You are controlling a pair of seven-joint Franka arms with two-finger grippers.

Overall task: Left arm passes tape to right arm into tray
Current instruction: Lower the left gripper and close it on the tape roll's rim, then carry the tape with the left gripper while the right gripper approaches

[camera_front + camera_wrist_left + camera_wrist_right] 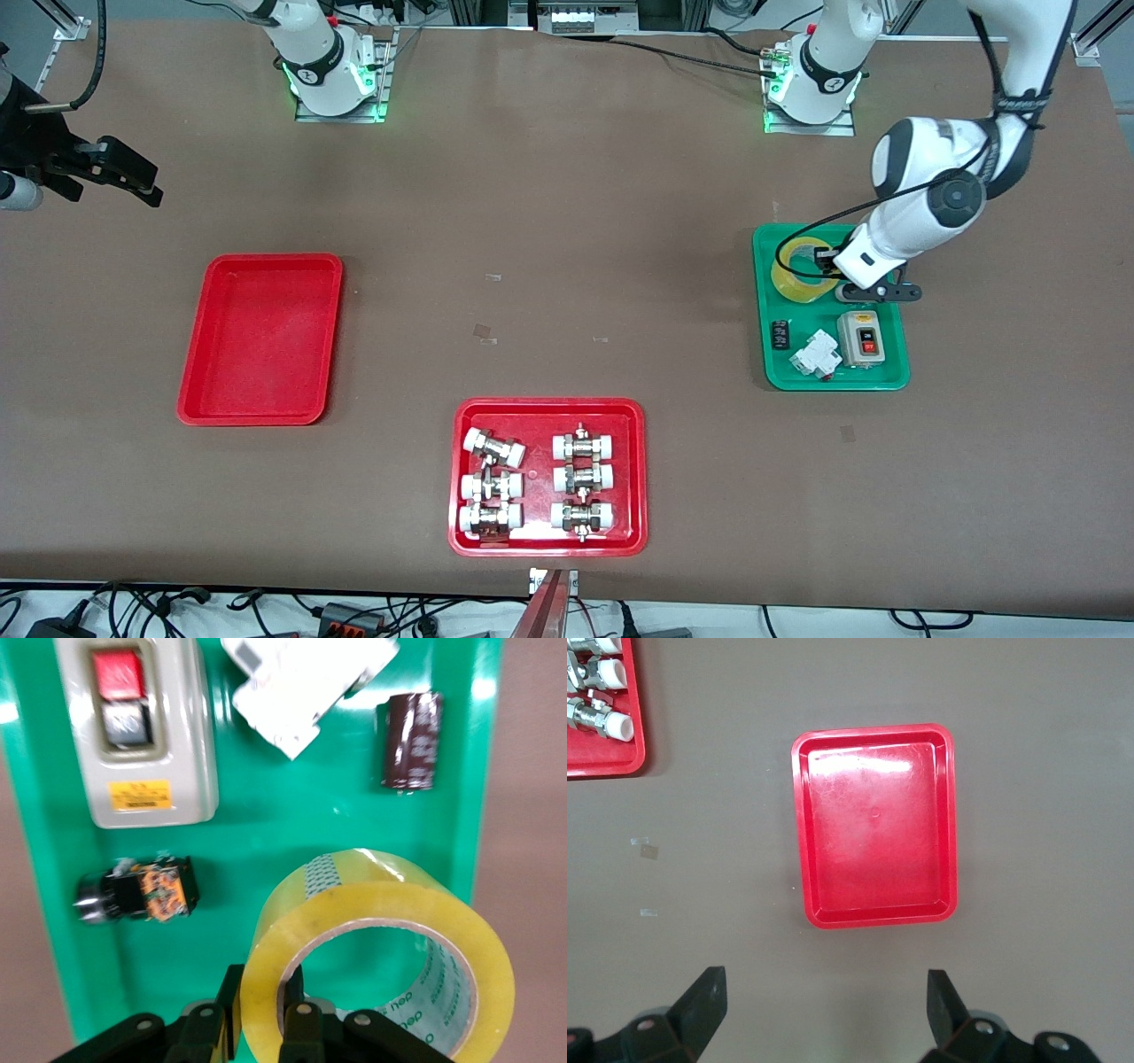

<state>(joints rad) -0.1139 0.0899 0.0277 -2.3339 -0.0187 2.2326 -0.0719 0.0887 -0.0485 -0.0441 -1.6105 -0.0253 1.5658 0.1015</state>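
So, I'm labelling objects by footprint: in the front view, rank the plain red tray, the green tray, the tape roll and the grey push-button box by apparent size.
1. plain red tray
2. green tray, slightly smaller
3. tape roll, partly hidden by the left arm
4. grey push-button box, close to the tape, so that order is unsure

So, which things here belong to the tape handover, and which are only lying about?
Job:
- tape, gripped by left gripper
- right gripper, open, waiting
- empty red tray

Lying about:
- green tray
- switch box
- tray of fittings
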